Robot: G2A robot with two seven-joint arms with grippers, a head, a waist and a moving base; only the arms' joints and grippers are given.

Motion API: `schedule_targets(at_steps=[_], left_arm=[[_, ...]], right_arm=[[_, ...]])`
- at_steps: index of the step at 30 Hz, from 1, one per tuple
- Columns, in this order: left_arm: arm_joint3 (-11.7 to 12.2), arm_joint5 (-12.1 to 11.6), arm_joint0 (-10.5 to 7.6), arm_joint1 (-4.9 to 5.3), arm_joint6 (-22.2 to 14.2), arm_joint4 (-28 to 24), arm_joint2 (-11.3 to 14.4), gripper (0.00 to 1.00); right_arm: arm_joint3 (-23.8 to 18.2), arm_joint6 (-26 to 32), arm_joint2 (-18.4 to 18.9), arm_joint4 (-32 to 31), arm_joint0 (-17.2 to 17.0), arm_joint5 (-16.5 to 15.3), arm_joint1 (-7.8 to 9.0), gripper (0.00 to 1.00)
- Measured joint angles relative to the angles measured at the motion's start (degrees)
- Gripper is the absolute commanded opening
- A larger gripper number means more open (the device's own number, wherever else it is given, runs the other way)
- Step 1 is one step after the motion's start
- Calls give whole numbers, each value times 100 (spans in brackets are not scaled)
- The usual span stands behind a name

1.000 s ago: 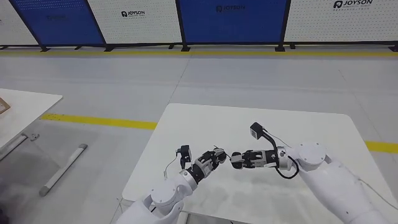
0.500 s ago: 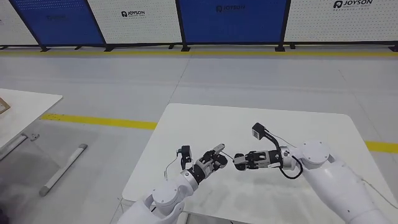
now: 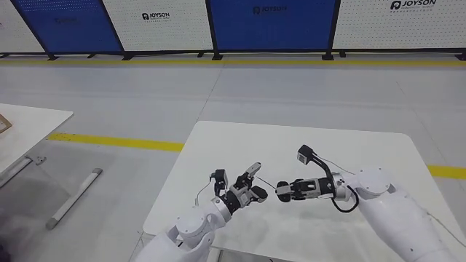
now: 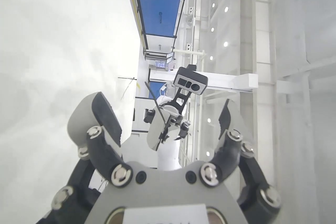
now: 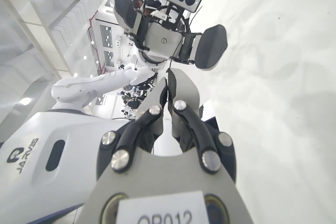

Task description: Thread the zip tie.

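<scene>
The zip tie (image 3: 268,184) is a thin black plastic strand, held above the white table (image 3: 306,145) near the table's near edge. One end is pinched in the right gripper (image 3: 280,189), whose two dark ribbed pads are pressed together on it. In the right wrist view the strand (image 5: 170,64) rises from the closed fingertips and curves slightly toward the other arm.

The free part of the tie runs left from the right gripper and reaches the gap between the fingers of the left gripper (image 3: 257,183). Whether it touches that gripper cannot be told. The left gripper faces the right one, just to its left. Its fingers are spread wide and hold nothing; one points to the far side and the other to the near side. In its own wrist view the left gripper (image 4: 165,114) shows black rubber pads on pale grey shells, joined to a grey metal palm by black links with round silver pins.

The table top is smooth, matte and white, with faint grey smudges.
</scene>
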Motion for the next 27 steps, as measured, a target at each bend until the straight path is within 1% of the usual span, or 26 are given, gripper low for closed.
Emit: schedule_targets(at_steps=[3,6,7,20,24,26,27], left_arm=[[-51,94,62,38,-284,33,-115,100],[-65,463,78,107,-790,256,-220,100],[-64,510,72,116,-849,311,-237,100],[-63,507,70,116,-847,323,-239,100],[-66,495,69,112,-830,300,-229,100],[-74,510,62,108,-918,229,-210,100],[-78,521,64,112,-1019,195,-213,100]], right_arm=[[1,82,74,-30,-39,6,49,0],[-65,71,-183,-103,45,86,127,0],[-62,71,-237,-70,78,123,144,0],[-92,54,-252,-30,70,140,149,0],[-274,72,-251,365,-20,108,179,0],[-286,72,-340,536,18,101,210,0],[-280,72,-407,597,53,102,224,0]])
